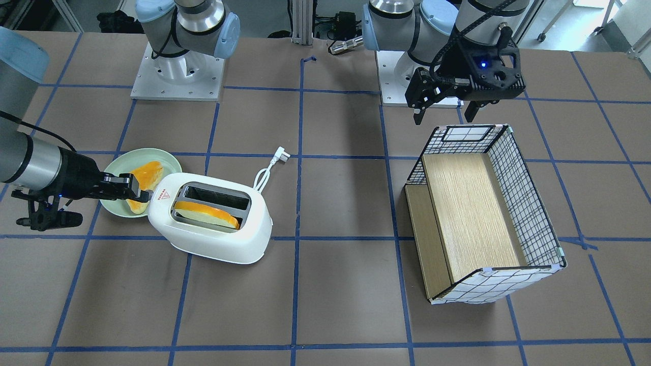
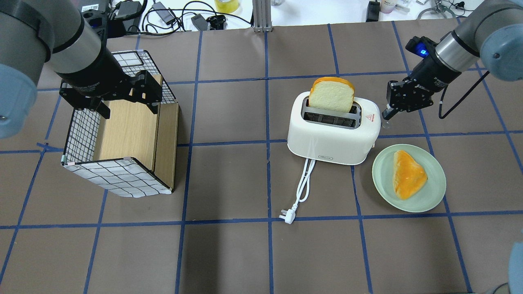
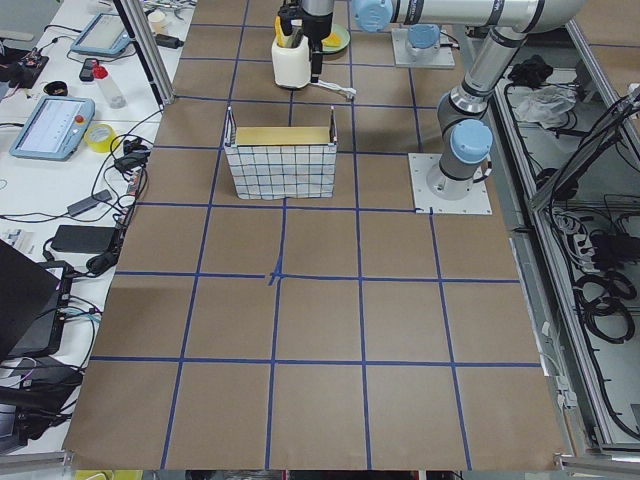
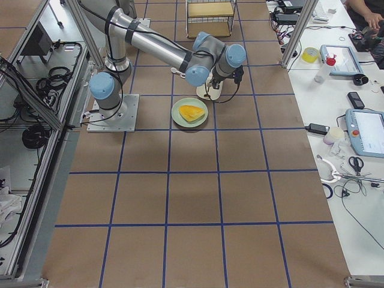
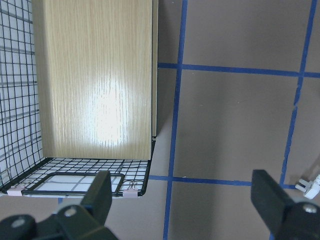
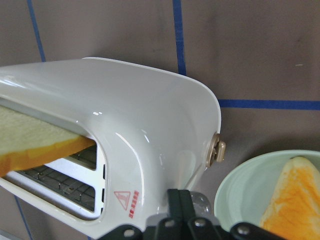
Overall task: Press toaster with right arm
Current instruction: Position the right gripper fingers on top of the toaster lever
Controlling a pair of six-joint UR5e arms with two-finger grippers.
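The white toaster (image 1: 213, 239) (image 2: 331, 141) stands mid-table with a slice of bread (image 2: 331, 94) upright in one slot. Its cord and plug (image 2: 286, 215) lie on the table. My right gripper (image 1: 144, 194) (image 2: 385, 115) is shut, its fingertips against the toaster's end by the red triangle mark. In the right wrist view the closed fingers (image 6: 179, 197) sit over the toaster (image 6: 150, 120) end, just above a small grey part, with the round knob (image 6: 217, 151) to the side. My left gripper (image 1: 445, 111) (image 2: 126, 104) is open and empty, above the basket.
A pale green plate (image 2: 433, 196) (image 1: 118, 166) with a second orange-crusted slice (image 2: 406, 173) lies beside the toaster, under the right arm. A wire-grid basket (image 1: 529, 203) (image 2: 81, 134) with a wooden shelf inside stands on the left arm's side.
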